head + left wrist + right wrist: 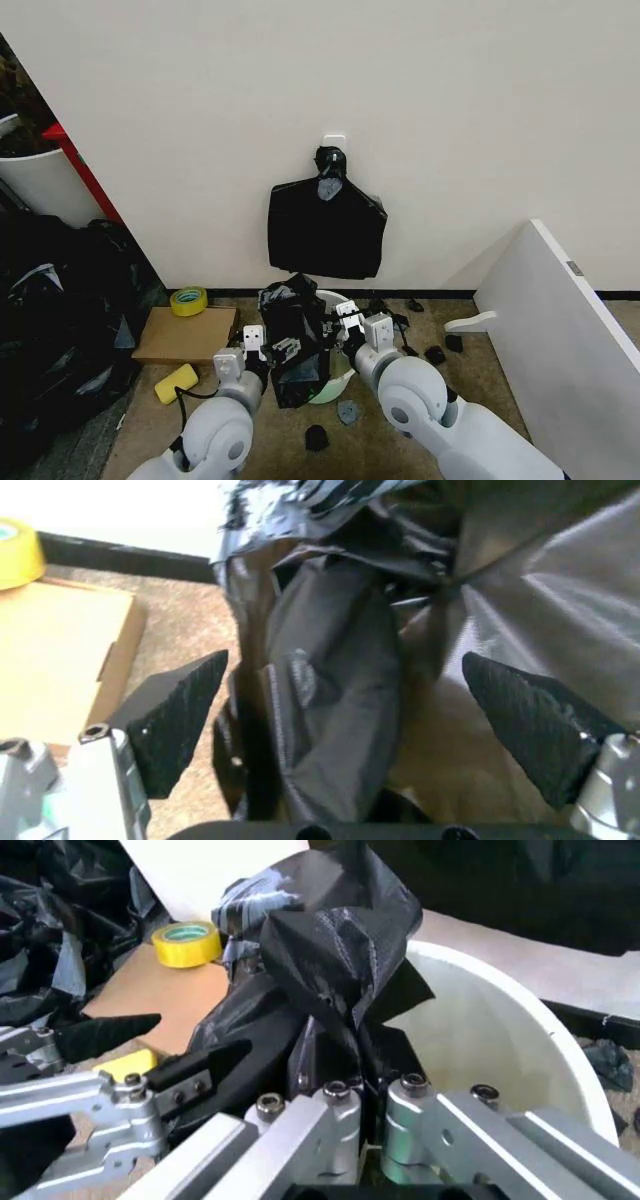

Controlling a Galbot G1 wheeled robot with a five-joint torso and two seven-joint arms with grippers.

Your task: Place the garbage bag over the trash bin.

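Two end effectors are engaged at the trash bin (340, 375): the garbage bag (292, 335), draped on its rim, is clamped by the right end effector (350, 1099) and straddled by the left end effector (345, 720), fingers apart.

Even indoor light, soft shadows, glossy sheen, blurry wrist close-ups

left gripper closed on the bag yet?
No: the left gripper is open, its pads set wide on either side of the garbage bag.

Pale wall over tan floor.
A pale wall (330, 70) meets tan floor (500, 320) at a dark baseboard (440, 293); white panel (560, 330) leans right.
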